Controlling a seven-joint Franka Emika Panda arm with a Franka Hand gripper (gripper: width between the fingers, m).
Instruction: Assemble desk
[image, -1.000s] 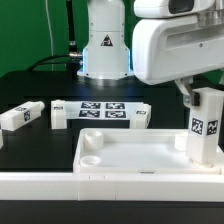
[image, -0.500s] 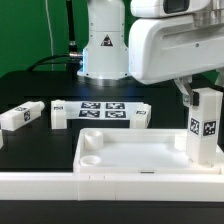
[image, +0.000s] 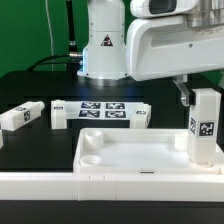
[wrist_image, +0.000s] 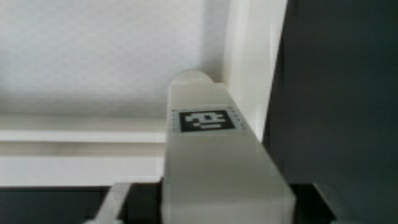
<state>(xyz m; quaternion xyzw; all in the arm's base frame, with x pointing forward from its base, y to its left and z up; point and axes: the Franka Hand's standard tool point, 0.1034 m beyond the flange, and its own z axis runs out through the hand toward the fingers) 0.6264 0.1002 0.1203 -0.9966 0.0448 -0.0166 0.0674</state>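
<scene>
Four legs and one desk top (image: 135, 152). Three loose legs (image: 20, 116) seem to lie at 10 to 12 o'clock of it. The upright leg (image: 205, 130) stands in its 4 o'clock corner, with the gripper (image: 201, 98) apparently clamped on its top. Best to keep it plumb, press down and twist gently.

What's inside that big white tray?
An upright leg stands at the tray's corner on the exterior view's right; an empty round socket shows opposite. What is under the leg is covered.
</scene>
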